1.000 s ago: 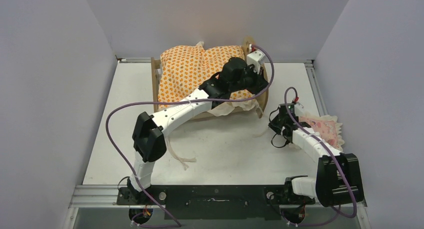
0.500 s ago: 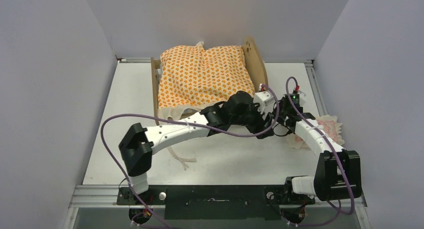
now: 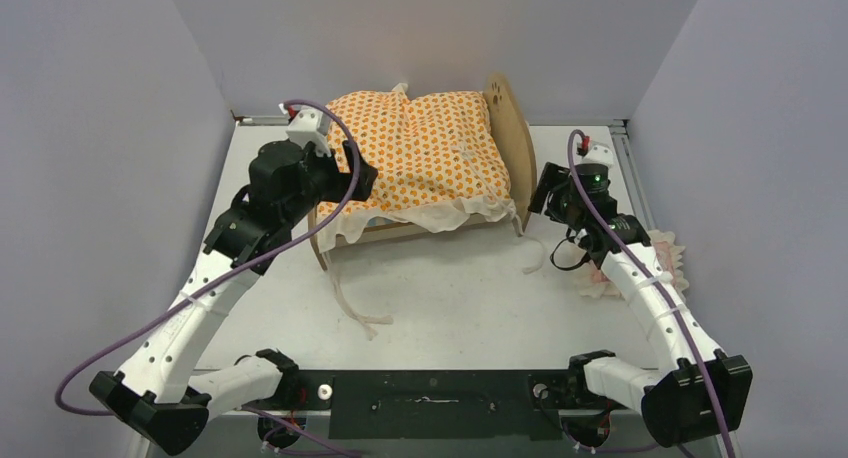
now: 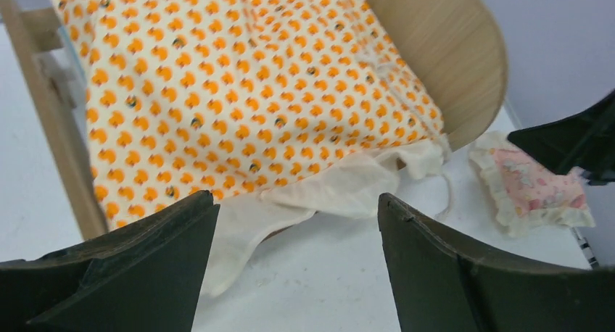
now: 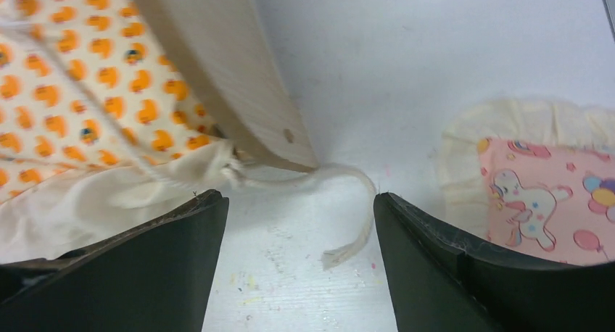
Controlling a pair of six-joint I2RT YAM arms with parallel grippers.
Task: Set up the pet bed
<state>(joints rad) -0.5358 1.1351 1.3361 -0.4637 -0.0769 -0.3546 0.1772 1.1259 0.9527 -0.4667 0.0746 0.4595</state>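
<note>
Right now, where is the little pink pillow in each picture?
Top: pillow at far right, mid-height, mostly hidden behind the right arm.
Left wrist: pillow at the right, mid-height, fully in view.
Right wrist: pillow at the right edge, cut off by the frame.
Landmark: the wooden headboard stands left of the pillow in all three.

The bed (image 3: 512, 133) with its mattress (image 3: 415, 148) fills the far middle of the table (image 3: 450, 313). Open tabletop lies in front, crossed by loose cloth ties (image 3: 370, 320). Right of the bed, the pillow (image 3: 668, 250) narrows the strip toward the wall (image 3: 745, 178).
</note>
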